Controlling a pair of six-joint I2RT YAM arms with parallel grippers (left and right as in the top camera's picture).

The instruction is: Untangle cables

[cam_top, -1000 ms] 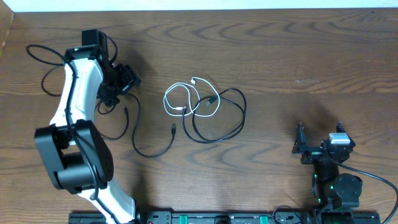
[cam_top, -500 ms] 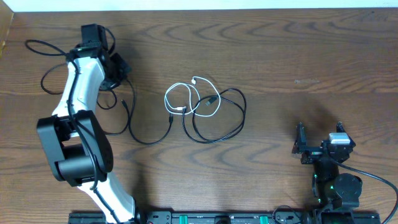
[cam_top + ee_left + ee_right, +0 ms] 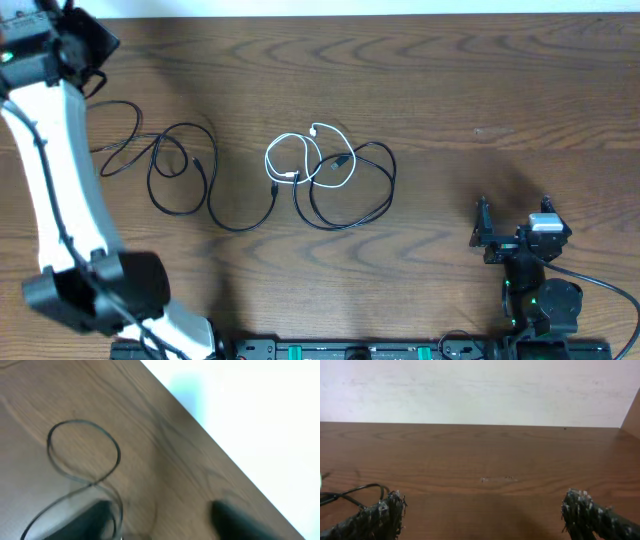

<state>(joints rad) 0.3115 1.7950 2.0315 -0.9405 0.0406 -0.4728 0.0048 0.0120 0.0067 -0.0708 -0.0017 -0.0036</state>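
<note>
overhead, i take the white cable [image 3: 269, 160] as my mark: it lies in small loops near the middle of the table [image 3: 450, 90]. the tangled black cable [image 3: 345, 226] is wound into it on its right and near side, crossing it in several places, with a wide loop bulging out to the right of the white one. the loose black cable [image 3: 235, 228] lies to the left of the white cable. one plug end rests just beside the white loops, not touching as far as i can see, and the rest trails off leftward in curves and one small ring. the left arm [image 3: 60, 200] reaches far to the left and back of the white cable, to the table's far corner.

on the left wrist view, blurred, the left gripper [image 3: 160, 510] has its fingers [image 3: 97, 517] wide apart with bare wood between them. a ring of black cable lies on the table ahead, and a strand runs close by one finger, but i see nothing clamped.

on the right wrist view, the right gripper [image 3: 485, 500] stands spread wide and holds nothing. it sits well to the right and nearer side of the white cable.
</note>
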